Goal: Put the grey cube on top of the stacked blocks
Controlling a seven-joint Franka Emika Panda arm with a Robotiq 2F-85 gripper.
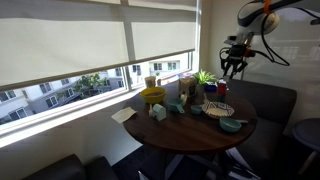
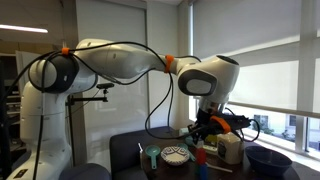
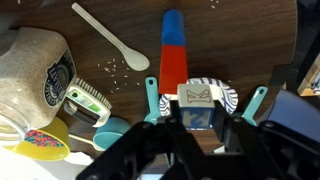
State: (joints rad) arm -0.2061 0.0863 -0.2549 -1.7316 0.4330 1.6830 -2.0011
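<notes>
My gripper (image 3: 197,122) is shut on the grey cube (image 3: 197,98), which has a pale patterned top face and a blue side. It holds the cube in the air above the round wooden table (image 1: 185,130). In the wrist view the stacked blocks (image 3: 175,62), red with a blue piece at the far end, lie just beyond the cube. The stack also shows in an exterior view (image 1: 210,88), below and left of the gripper (image 1: 232,68). The gripper also shows in an exterior view (image 2: 205,125), where the cube is too small to make out.
A blue-striped plate (image 3: 228,98) lies under the cube, with teal spoons (image 3: 151,98) on either side. A white spoon (image 3: 110,40), a tan container (image 3: 35,70) and a yellow bowl (image 1: 152,96) also sit on the table. A potted plant (image 1: 205,77) stands near the window.
</notes>
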